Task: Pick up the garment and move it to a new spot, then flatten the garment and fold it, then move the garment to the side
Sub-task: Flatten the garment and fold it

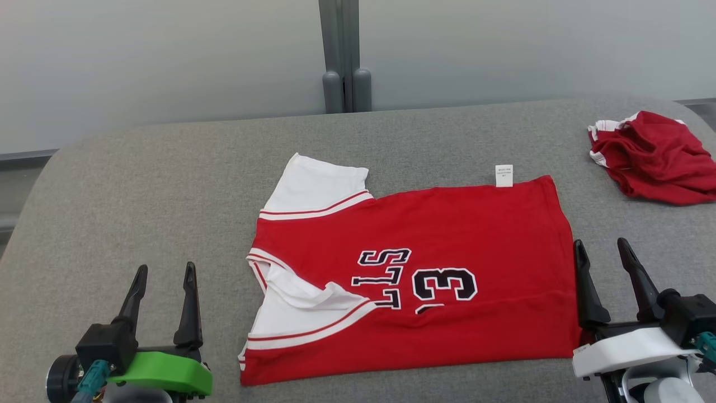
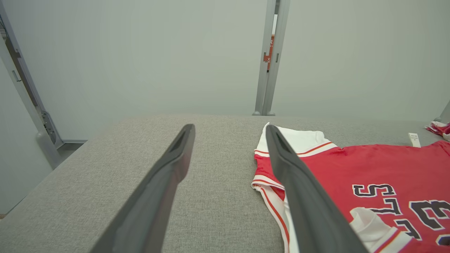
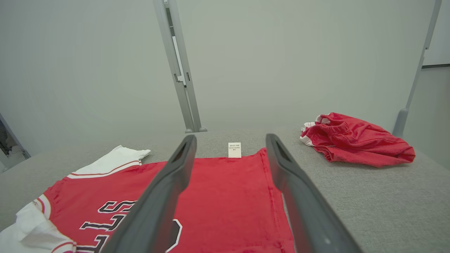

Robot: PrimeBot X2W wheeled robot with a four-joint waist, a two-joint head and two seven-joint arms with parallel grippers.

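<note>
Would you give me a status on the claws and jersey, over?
Left claw open, empty, beside the sleeves. Right claw open, empty, at the hem. Jersey spread flat, near edge folded over. Crumpled red garment far right, clear.

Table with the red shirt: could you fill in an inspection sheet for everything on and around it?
Surface: grey fabric-covered table, no stains seen.
Job's things: red and white shirt lying flat mid-table, its near edge seemingly folded over part of the lettering; white label sticking out at the far edge.
Clutter: crumpled red garment at the table's far right corner.
Claws: left claw open, empty, over bare table left of the shirt; right claw open, empty, at the shirt's right edge.
Cables: teal plug behind the left claw.
Surroundings: pale wall and grey post behind the table.
</note>
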